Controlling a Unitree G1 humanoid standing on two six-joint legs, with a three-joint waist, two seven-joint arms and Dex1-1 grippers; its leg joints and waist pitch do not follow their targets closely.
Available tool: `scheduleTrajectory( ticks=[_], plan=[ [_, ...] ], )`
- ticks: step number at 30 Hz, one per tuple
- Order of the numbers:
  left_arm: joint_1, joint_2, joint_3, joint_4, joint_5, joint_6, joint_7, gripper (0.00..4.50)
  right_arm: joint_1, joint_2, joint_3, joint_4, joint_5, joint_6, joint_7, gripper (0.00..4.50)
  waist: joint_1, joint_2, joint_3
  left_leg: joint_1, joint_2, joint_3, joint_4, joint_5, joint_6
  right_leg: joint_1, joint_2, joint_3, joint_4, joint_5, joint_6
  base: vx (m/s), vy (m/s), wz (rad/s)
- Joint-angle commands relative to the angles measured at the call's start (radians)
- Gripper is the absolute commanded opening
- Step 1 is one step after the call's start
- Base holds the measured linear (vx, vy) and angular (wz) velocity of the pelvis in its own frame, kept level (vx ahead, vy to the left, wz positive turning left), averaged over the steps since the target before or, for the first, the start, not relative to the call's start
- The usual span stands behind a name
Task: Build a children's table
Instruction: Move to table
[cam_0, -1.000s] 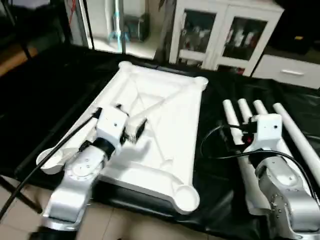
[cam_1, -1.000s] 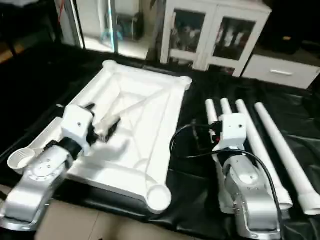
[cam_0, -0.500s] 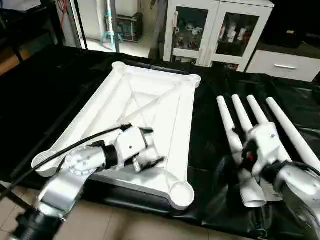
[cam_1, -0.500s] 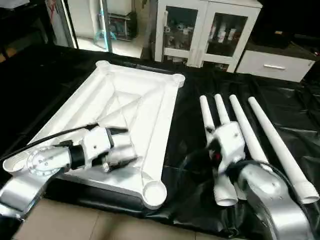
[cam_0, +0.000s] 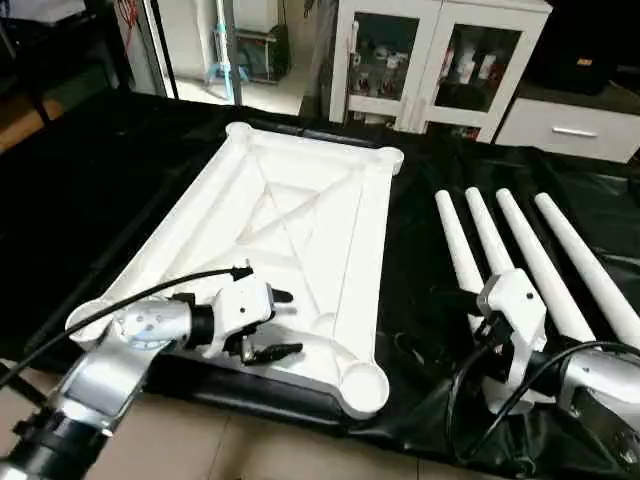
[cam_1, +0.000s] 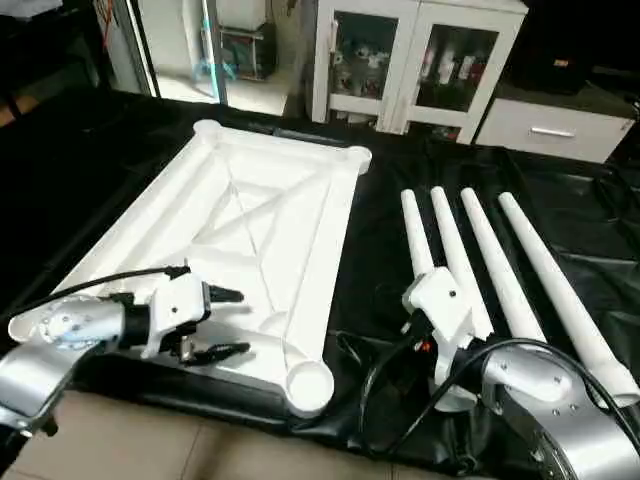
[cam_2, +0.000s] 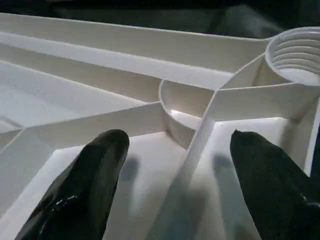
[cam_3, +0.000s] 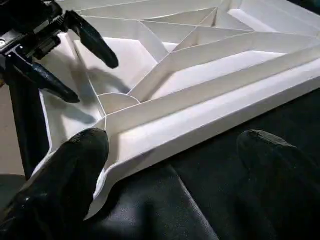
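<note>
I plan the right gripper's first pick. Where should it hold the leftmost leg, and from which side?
Probably mid-shaft on the leftmost leg, coming from above. It lies flat on the black sheet, with only a narrow gap to its neighbour, so side approach is blocked.

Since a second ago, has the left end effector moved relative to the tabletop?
Yes. The left end effector has moved from mid-panel toward the near edge of the tabletop, closer to the near corner socket.

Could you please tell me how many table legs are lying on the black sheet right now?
4: all side by side right of the table top, from nearest it outward: first, second, third, fourth.
</note>
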Motion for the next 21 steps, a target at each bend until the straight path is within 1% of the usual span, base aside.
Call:
scheduleTrajectory(
  ticks=[1, 2, 4, 5, 8, 11, 12, 13, 15, 16, 17, 18, 19, 20, 21],
  plan=[
    [-0.022, 0.005, -0.018, 0.019, 0.021, 0.009, -0.007, 3.40, -0.002, -0.016, 0.001, -0.019, 0.008, 0.016, 0.009, 4.50, 0.002, 0.002, -0.037, -0.012, 0.084, -0.025, -0.101, -0.088, 0.038, 0.042, -0.089, 0.050, -0.077, -0.126, -0.230, 0.000, 0.000, 0.00],
    [-0.025, 0.004, -0.021, 0.024, 0.025, 0.006, -0.008, 3.40, -0.002, -0.018, 0.002, -0.019, 0.008, 0.016, 0.010, 4.50, 0.001, 0.002, -0.037, -0.013, 0.085, -0.026, -0.101, -0.089, 0.038, 0.043, -0.090, 0.050, -0.078, -0.130, -0.227, 0.000, 0.000, 0.00],
    [-0.035, 0.002, -0.027, 0.041, 0.030, 0.008, -0.011, 3.15, -0.004, -0.020, 0.003, -0.018, 0.009, 0.016, 0.012, 4.50, 0.001, 0.002, -0.037, -0.013, 0.084, -0.025, -0.101, -0.089, 0.038, 0.043, -0.090, 0.050, -0.078, -0.132, -0.227, 0.000, 0.000, 0.00],
    [-0.054, 0.002, -0.043, 0.069, 0.042, 0.004, -0.030, 3.04, -0.007, -0.023, 0.003, -0.015, 0.011, 0.018, 0.015, 4.50, 0.001, 0.002, -0.036, -0.012, 0.085, -0.026, -0.102, -0.092, 0.037, 0.042, -0.090, 0.050, -0.079, -0.140, -0.223, 0.000, 0.000, 0.00],
    [-0.060, 0.002, -0.047, 0.079, 0.051, -0.003, -0.036, 2.98, -0.006, -0.024, 0.003, -0.015, 0.010, 0.017, 0.015, 4.50, 0.000, 0.003, -0.036, -0.011, 0.086, -0.026, -0.103, -0.099, 0.033, 0.041, -0.091, 0.051, -0.080, -0.146, -0.223, 0.000, 0.000, 0.00],
    [-0.077, 0.006, -0.058, 0.100, 0.067, -0.008, -0.047, 2.61, -0.002, -0.027, 0.003, -0.016, 0.009, 0.016, 0.016, 4.50, 0.000, 0.002, -0.036, -0.012, 0.086, -0.026, -0.103, -0.095, 0.035, 0.041, -0.091, 0.051, -0.081, -0.142, -0.225, 0.000, 0.000, 0.00],
    [-0.094, 0.013, -0.071, 0.122, 0.079, -0.008, -0.065, 2.61, 0.006, -0.031, 0.004, -0.021, 0.005, 0.016, 0.017, 4.50, 0.001, 0.011, -0.035, -0.010, 0.086, -0.026, -0.104, -0.098, 0.032, 0.040, -0.091, 0.051, -0.081, -0.144, -0.224, 0.000, 0.000, 0.00],
    [-0.099, 0.016, -0.075, 0.130, 0.084, -0.010, -0.072, 2.60, 0.009, -0.032, 0.004, -0.023, 0.004, 0.016, 0.017, 4.50, -0.001, 0.006, -0.036, -0.010, 0.086, -0.026, -0.104, -0.103, 0.030, 0.041, -0.090, 0.051, -0.082, -0.144, -0.222, 0.000, 0.000, 0.00],
    [-0.114, 0.022, -0.086, 0.154, 0.100, -0.020, -0.080, 2.35, 0.013, -0.032, 0.004, -0.028, 0.004, 0.018, 0.017, 4.50, 0.000, 0.006, -0.038, -0.011, 0.086, -0.026, -0.104, -0.091, 0.031, 0.042, -0.091, 0.051, -0.080, -0.127, -0.224, 0.000, 0.000, 0.00],
    [-0.117, 0.022, -0.087, 0.161, 0.101, -0.019, -0.082, 2.35, 0.014, -0.033, 0.004, -0.029, 0.004, 0.018, 0.016, 4.50, -0.001, 0.010, -0.039, -0.010, 0.085, -0.025, -0.102, -0.078, 0.032, 0.042, -0.090, 0.050, -0.079, -0.101, -0.228, 0.000, 0.000, 0.00],
    [-0.124, 0.023, -0.092, 0.170, 0.108, -0.013, -0.087, 2.24, 0.017, -0.033, 0.005, -0.031, 0.002, 0.018, 0.015, 4.50, -0.001, 0.007, -0.040, -0.011, 0.086, -0.025, -0.102, -0.055, 0.038, 0.046, -0.092, 0.050, -0.076, -0.063, -0.238, 0.000, 0.000, 0.00],
    [-0.125, 0.024, -0.093, 0.171, 0.109, -0.013, -0.087, 2.20, 0.017, -0.034, 0.006, -0.031, 0.002, 0.018, 0.015, 4.50, 0.000, 0.008, -0.041, -0.011, 0.086, -0.025, -0.102, -0.051, 0.040, 0.045, -0.092, 0.050, -0.076, -0.054, -0.243, 0.000, 0.000, 0.00],
    [-0.127, 0.025, -0.096, 0.175, 0.114, -0.012, -0.089, 2.15, 0.018, -0.034, 0.006, -0.032, 0.002, 0.018, 0.014, 4.50, -0.001, 0.012, -0.041, -0.011, 0.086, -0.025, -0.101, -0.047, 0.040, 0.045, -0.091, 0.049, -0.074, -0.047, -0.247, 0.000, 0.000, 0.00],
    [-0.132, 0.027, -0.102, 0.185, 0.127, -0.006, -0.090, 2.07, 0.020, -0.034, 0.006, -0.034, 0.001, 0.018, 0.012, 4.50, -0.001, 0.010, -0.040, -0.011, 0.087, -0.024, -0.102, -0.053, 0.042, 0.046, -0.092, 0.049, -0.076, -0.049, -0.252, 0.000, 0.000, 0.00],
    [-0.132, 0.027, -0.102, 0.185, 0.127, -0.006, -0.090, 1.96, 0.020, -0.034, 0.006, -0.034, 0.001, 0.018, 0.012, 4.50, -0.001, 0.010, -0.039, -0.011, 0.087, -0.024, -0.102, -0.055, 0.042, 0.046, -0.092, 0.049, -0.076, -0.051, -0.253, 0.000, 0.000, 0.00]
  ],
)
